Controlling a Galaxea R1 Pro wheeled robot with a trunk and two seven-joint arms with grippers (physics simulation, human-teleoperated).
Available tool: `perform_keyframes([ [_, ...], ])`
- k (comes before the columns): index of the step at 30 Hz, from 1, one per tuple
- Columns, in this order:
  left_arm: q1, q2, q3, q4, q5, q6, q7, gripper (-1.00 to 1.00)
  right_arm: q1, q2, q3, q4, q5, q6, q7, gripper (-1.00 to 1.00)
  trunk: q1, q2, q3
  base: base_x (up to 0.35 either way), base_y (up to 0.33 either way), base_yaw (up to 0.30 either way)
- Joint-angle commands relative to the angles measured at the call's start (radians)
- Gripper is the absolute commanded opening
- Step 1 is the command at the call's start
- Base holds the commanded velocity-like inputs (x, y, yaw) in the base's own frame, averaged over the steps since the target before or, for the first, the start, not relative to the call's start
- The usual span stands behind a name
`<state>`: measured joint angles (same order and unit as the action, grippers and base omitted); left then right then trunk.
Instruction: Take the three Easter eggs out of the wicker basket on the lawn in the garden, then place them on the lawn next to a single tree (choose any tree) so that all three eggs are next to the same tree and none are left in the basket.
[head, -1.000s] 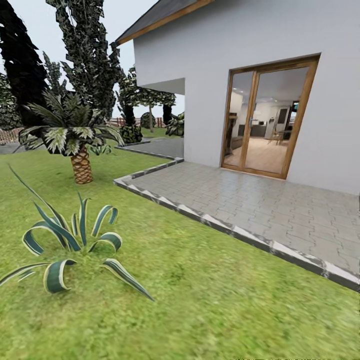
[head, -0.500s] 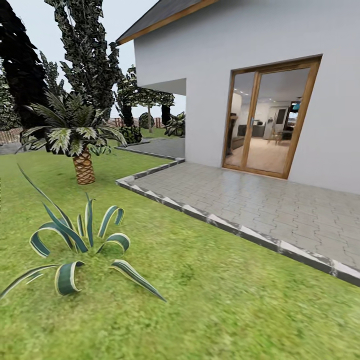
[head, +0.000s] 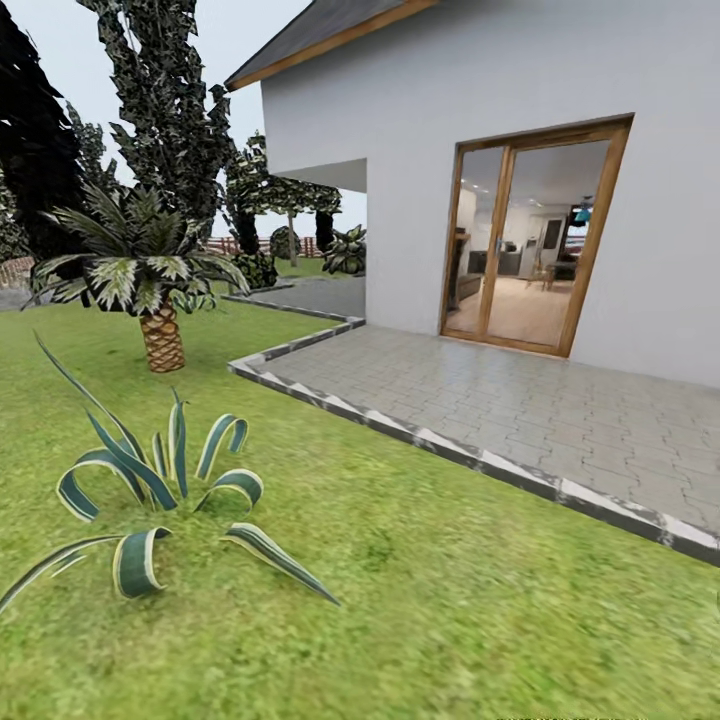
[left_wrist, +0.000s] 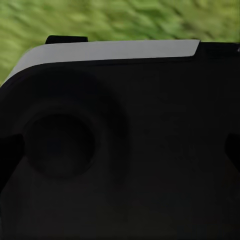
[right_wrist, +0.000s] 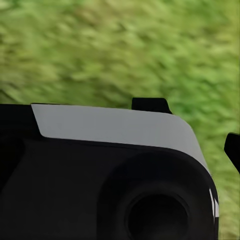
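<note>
Neither hand's finger state can be told: both wrist cameras look past a black-and-white robot body (left_wrist: 120, 150) onto blurred lawn (right_wrist: 125, 50). From the head, lawn (head: 450, 620) spreads below; a striped agave (head: 150, 500) sits at 8 o'clock, a short palm (head: 150, 280) at 10, a paved patio (head: 520, 410) and white house (head: 480, 100) toward 2.

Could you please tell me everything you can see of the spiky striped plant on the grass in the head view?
The low rosette plant with long, dark green, cream-edged leaves grows from the bright green lawn, at the near left of the head view. Some leaves stand upright and pointed; others arch over and curl down, and the lowest lie along the grass. Nothing else touches it. It sits apart from the grey paved patio and nearer than the short scaly-trunked palm.
</note>
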<state>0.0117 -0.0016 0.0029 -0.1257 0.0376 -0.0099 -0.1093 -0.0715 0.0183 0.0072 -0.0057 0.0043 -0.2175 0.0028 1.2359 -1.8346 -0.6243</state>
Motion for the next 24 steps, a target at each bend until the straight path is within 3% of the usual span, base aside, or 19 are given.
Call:
perform_keyframes([
  [1,0.001,0.000,0.000,-0.002,0.004,-0.001,-0.003,1.00,-0.001,0.000,0.000,0.001,0.000,-0.003,0.000,1.00,0.000,0.000,0.000,0.000,0.030,-0.180],
  [24,0.001,0.000,0.000,-0.002,0.004,-0.001,-0.003,1.00,-0.001,0.000,0.000,0.001,0.000,-0.003,0.000,1.00,0.000,0.000,0.021,0.000,0.004,-0.201],
])
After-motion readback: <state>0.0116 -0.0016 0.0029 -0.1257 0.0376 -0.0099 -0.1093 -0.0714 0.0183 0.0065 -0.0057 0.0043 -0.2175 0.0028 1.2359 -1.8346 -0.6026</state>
